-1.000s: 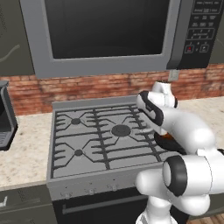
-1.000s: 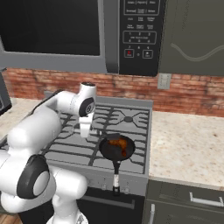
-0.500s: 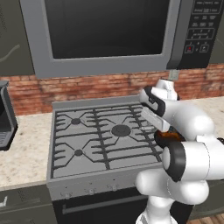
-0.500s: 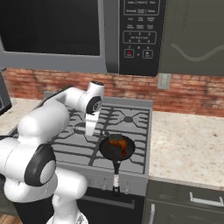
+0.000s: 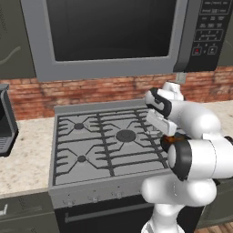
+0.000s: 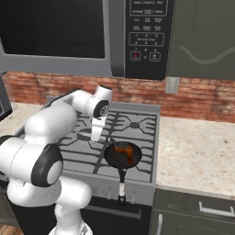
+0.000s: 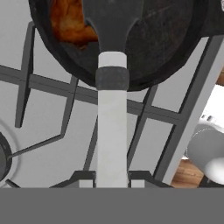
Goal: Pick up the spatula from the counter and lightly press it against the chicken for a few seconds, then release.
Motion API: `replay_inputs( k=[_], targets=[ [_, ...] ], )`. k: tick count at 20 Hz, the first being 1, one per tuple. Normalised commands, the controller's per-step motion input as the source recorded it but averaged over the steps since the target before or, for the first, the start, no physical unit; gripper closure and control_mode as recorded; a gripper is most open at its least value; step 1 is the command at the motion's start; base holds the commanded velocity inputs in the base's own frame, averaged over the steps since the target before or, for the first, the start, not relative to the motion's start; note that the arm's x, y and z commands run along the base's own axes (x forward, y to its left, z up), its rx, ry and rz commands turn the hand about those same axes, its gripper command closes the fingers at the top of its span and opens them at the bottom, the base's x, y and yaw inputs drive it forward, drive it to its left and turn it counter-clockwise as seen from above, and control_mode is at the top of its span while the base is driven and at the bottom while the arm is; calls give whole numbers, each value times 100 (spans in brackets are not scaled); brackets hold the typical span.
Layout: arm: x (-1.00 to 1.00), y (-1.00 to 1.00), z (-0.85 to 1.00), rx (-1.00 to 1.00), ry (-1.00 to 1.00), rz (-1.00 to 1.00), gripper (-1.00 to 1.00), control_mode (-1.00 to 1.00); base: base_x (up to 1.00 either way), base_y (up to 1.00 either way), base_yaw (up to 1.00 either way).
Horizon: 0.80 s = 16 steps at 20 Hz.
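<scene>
Two stretches of speckled tabletop (image 6: 197, 156) flank a grey gas stove (image 5: 98, 150), with the dark oven door (image 5: 100, 214) nearest below its front edge. On the stove's front right burner sits a round black pan (image 6: 110, 158), its handle pointing out past the front edge. Inside the pan lies the orange-brown chicken (image 6: 123, 149). On the left tabletop, at the edge of the left base view, stands a dark appliance (image 5: 4, 120). Behind the stove runs a red brick wall (image 6: 202, 98) with a pale outlet (image 6: 172, 85) set in it. Above hang a large microwave (image 6: 69, 27) and, to its right, a dark cabinet (image 6: 202, 36).

The pincer (image 7: 112, 180) hangs over the right half of the stove, just behind the pan, and pinches the pale handle of the spatula (image 7: 112, 122). In the hand view, the handle rises from between the two finger tips straight toward the pan. Its dark blade reaches over the rim into the pan, just beside the chicken. Whether blade and meat touch cannot be told.
</scene>
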Motion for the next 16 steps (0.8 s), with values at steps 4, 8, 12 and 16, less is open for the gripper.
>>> replay_inputs(
  k=[4, 8, 12, 16],
  targets=[
    [5, 0, -8, 1, 3, 0, 100, -100, 0, 0, 0],
    [3, -1, -13, 1, 2, 0, 100, -100, 0, 0, 0],
    [4, -5, -14, 0, 0, 1, 100, -100, 0, 0, 0],
    [6, -6, -11, 0, 0, 1, 100, -100, 0, 0, 0]
  ],
)
